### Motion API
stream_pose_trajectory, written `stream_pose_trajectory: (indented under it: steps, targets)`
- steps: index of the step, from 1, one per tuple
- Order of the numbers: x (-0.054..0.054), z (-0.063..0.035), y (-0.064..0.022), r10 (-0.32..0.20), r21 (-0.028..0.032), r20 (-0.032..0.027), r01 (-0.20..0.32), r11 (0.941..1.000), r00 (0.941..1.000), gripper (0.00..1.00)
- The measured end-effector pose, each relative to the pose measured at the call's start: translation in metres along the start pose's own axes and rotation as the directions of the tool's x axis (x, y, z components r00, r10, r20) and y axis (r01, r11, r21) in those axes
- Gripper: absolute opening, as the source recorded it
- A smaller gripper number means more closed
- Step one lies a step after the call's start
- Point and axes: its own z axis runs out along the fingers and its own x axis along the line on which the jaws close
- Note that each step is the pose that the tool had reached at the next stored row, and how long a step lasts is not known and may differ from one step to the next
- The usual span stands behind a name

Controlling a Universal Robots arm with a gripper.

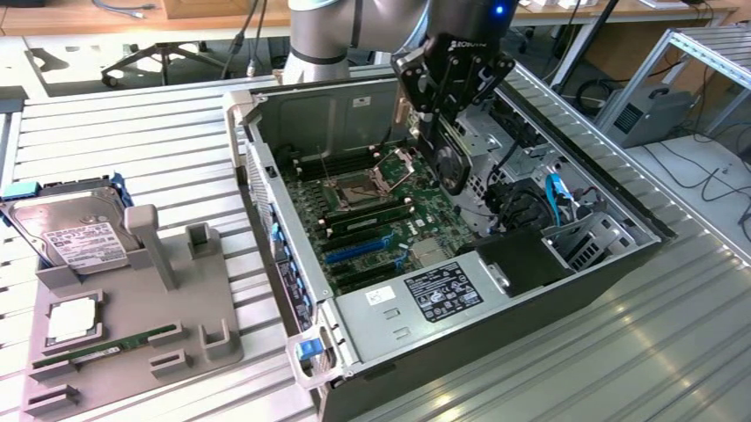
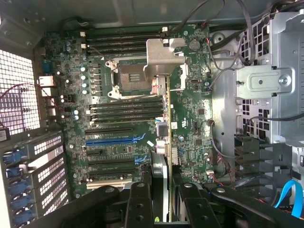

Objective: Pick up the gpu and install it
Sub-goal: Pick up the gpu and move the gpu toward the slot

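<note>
Item: the gpu (image 1: 453, 169) hangs on edge inside the open computer case (image 1: 352, 343). It sits over the motherboard (image 1: 388, 211) and appears clear of it. The gripper (image 1: 444, 132) pinches the card's upper part between its fingers. The on-edge hold is judged to present the connector downward to the slots. In the wrist view the card runs crosswise to the blue slot (image 2: 114, 140). The arm points near-vertically into the case opening.
</note>
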Motion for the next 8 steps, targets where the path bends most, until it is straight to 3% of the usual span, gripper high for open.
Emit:
stream_pose_trajectory:
  steps: [8]
  targets:
    - [-0.0010, 0.0018, 0.0001, 0.000, 0.0000, 0.0000, 0.000, 1.0000, 1.0000, 0.27]
